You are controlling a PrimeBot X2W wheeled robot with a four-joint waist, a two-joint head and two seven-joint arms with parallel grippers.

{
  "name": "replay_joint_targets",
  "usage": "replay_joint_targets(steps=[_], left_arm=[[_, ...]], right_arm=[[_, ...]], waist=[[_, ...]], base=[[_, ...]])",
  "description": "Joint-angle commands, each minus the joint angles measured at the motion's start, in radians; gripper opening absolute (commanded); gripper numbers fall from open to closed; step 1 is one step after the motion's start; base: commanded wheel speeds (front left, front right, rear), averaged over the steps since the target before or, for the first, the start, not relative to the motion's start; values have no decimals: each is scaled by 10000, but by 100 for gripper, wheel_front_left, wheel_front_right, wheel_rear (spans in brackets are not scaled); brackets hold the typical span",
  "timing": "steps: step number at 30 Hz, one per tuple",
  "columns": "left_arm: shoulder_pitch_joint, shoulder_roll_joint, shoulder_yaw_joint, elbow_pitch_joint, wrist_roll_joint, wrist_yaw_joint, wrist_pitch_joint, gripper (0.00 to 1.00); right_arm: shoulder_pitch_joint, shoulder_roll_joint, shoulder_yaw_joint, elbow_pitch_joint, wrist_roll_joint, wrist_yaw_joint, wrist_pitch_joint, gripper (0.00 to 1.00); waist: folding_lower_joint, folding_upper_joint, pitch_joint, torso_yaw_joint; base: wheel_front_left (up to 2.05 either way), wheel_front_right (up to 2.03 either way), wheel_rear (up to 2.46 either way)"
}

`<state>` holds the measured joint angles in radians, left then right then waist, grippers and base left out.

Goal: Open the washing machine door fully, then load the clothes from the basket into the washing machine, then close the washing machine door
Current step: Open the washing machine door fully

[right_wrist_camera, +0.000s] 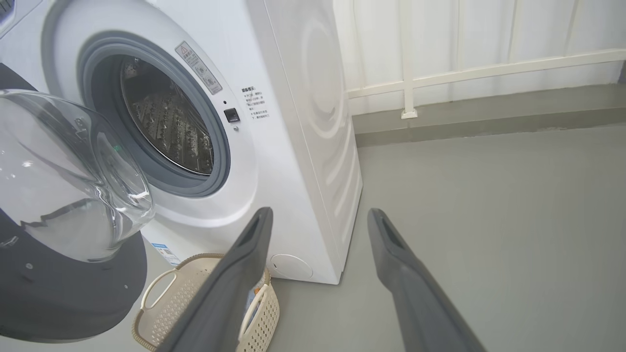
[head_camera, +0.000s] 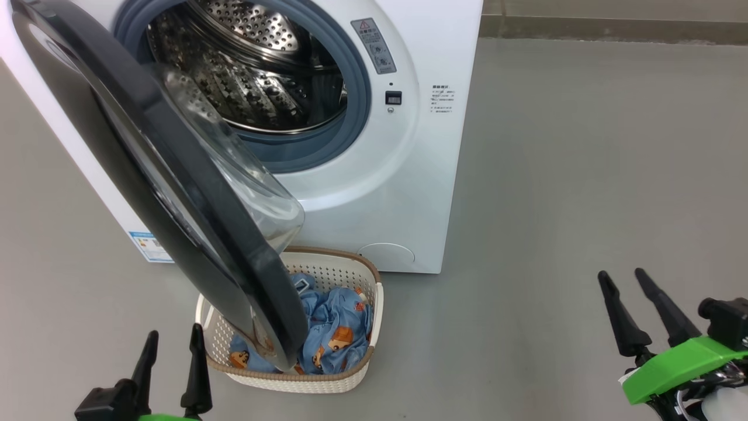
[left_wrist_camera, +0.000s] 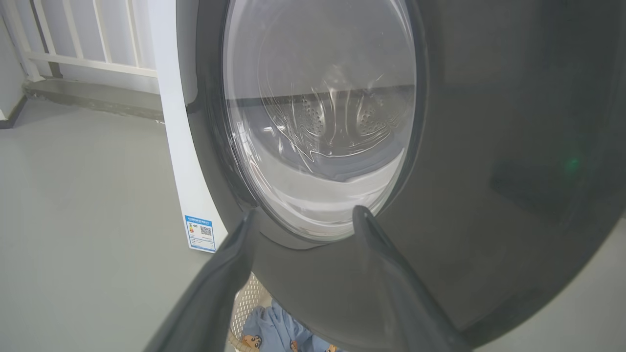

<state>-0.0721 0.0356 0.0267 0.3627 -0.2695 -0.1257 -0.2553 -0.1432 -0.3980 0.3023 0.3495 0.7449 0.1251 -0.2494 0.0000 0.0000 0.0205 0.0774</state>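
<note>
The white washing machine (head_camera: 409, 175) stands ahead with its steel drum exposed. Its black-rimmed door (head_camera: 175, 193) with the clear glass bowl (head_camera: 245, 175) hangs partly open, swung out over the basket. The cream basket (head_camera: 350, 374) sits on the floor in front, holding blue printed clothes (head_camera: 339, 327). My left gripper (head_camera: 172, 345) is open at the lower left, just left of the basket and close in front of the door's outer face (left_wrist_camera: 489, 146). My right gripper (head_camera: 622, 280) is open at the lower right, well away from the machine (right_wrist_camera: 293, 122), with the basket (right_wrist_camera: 161, 313) far to its left.
Grey floor (head_camera: 555, 175) spreads to the right of the machine and around the basket. A low ledge and white railing (right_wrist_camera: 464, 73) run along the back wall. A blue label (left_wrist_camera: 200, 232) marks the machine's lower left corner.
</note>
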Motion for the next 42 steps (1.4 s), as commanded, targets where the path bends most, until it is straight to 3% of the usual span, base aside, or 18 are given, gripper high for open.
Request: replay_joint_targets(steps=[1,9,25,26,27,28,29,35,42], left_arm=[[-91,146,314,-206,90,-34,-65,100],[-123,146,297,-238,86,-38,-65,100],[-284,146,351,-338,20,-44,-65,100],[-307,146,362,-411,7,-44,-65,87],[-323,146,374,-494,-10,-45,-65,36],[-323,146,374,-494,-10,-45,-65,36],[-338,146,382,-572,-49,-45,-65,0],[-486,146,432,-1754,-38,18,-65,0],[-499,146,-118,-4571,339,595,-65,0]], right_arm=[[184,-61,-230,-414,-468,56,-123,100],[863,562,-1368,-1164,-1787,56,-123,100],[1290,947,-1699,-1271,-2420,56,-124,100],[1299,957,-1722,-1274,-2427,56,-124,100],[1306,961,-1754,-1286,-2444,56,-124,100],[1306,961,-1754,-1286,-2444,56,-124,100],[1315,967,-1788,-1288,-2446,56,-124,100],[1379,997,-1887,-1323,-2437,56,-124,100],[1389,991,-1892,-1363,-2543,56,-124,100]], waist=[[0,0,1,11],[0,0,31,43],[0,0,92,62],[0,0,77,69],[0,0,61,78],[0,0,61,78],[0,0,46,89],[0,0,-31,155],[0,0,-90,140]], base=[[0,0,0],[0,0,0],[0,0,0],[0,0,0],[0,0,0],[0,0,0],[0,0,0],[0,0,0],[0,0,0]])
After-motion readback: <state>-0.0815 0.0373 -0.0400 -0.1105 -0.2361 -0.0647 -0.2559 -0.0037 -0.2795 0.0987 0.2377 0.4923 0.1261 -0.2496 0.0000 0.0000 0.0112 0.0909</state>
